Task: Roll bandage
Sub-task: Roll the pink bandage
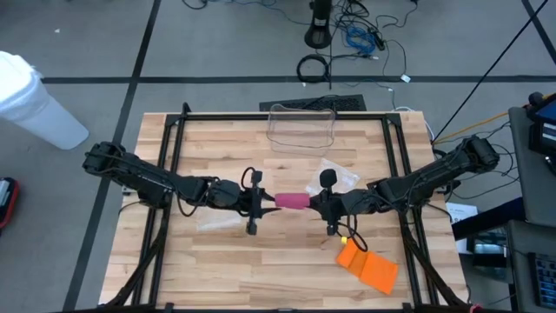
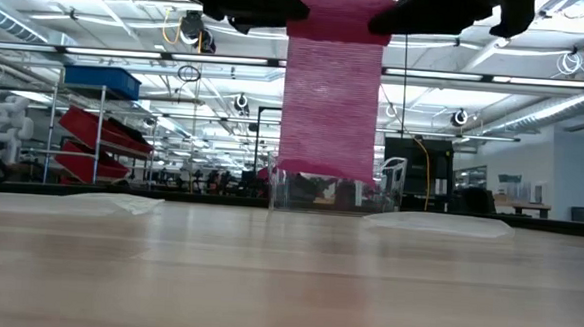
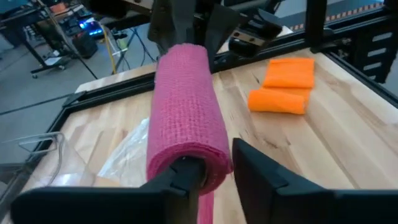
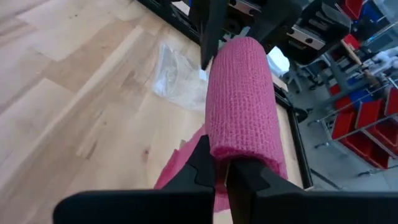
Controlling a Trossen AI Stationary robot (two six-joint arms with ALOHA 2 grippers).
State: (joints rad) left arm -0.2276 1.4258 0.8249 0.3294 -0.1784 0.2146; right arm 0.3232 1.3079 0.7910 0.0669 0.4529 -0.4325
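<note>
Wooden bench (image 1: 261, 269) is sitting inside a black frame, with a workshop hall of shelves and ceiling lights showing behind it in the low view. Left gripper (image 1: 261, 203) is reaching in from the bench's left edge toward the middle, its fingers (image 3: 267, 174) standing apart around one end of the pink roll (image 1: 292, 202); one finger is sitting in or against the roll's core, the other is standing just beside the roll's outside, and whether that one is touching I cannot tell. Right gripper (image 1: 320, 205) is coming in from the right edge, its two fingers (image 4: 205, 165) pressed together and pinching the wall of the roll's other end. The roll is hanging level between the two grippers, off the bench, over the bench's middle. A loose pink tail (image 2: 331, 95) is hanging straight down from the roll, its end staying above the wood. Clear box (image 1: 302, 127) is standing at the back edge, centre. A clear wrapper (image 1: 340, 178) is lying just behind the right gripper, another wrapper (image 1: 215, 223) is lying below the left arm toward the front. Orange rolls (image 1: 368, 264) are lying near the front right corner, well apart from the pink one.
</note>
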